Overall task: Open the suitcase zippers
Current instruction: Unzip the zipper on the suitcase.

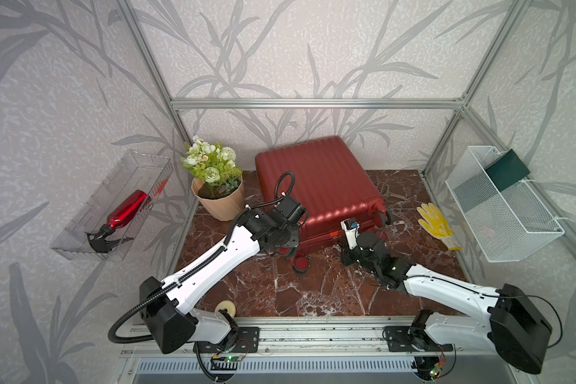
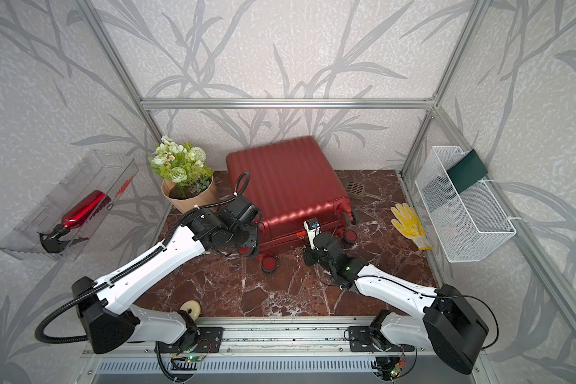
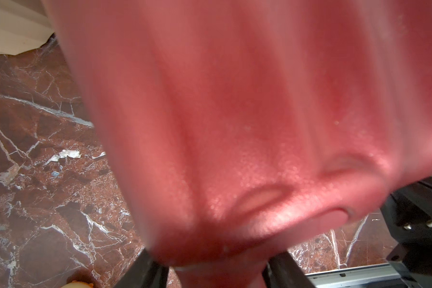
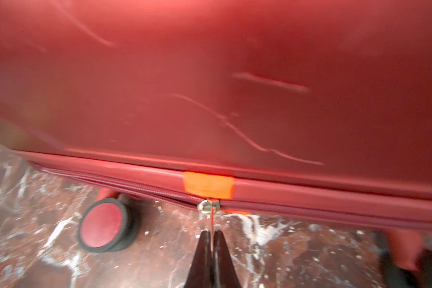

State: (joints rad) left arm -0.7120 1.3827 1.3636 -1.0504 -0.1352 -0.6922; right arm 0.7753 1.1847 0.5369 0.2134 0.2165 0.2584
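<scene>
The metallic-red ribbed suitcase (image 1: 313,179) lies flat at the back of the marble table (image 1: 313,286), and both top views show it. My left gripper (image 3: 215,271) is at its near left corner, and its black fingers (image 3: 147,270) are shut on a blurred red part of the case there. Along the near side runs the zipper (image 4: 309,208), with a silver slider (image 4: 208,206) under an orange patch (image 4: 208,185). My right gripper (image 4: 212,234) is shut on the thin red pull tab hanging from that slider. Toward the wheel (image 4: 102,225) the track looks parted.
A potted bunch of white flowers (image 1: 218,199) stands just left of the case. A yellow glove (image 1: 434,226) and a scoop (image 1: 379,188) lie to its right. A wire basket (image 1: 502,206) and a clear bin (image 1: 80,246) holding a red spray bottle (image 1: 127,209) hang on the walls. A tape roll (image 1: 225,307) sits near the front.
</scene>
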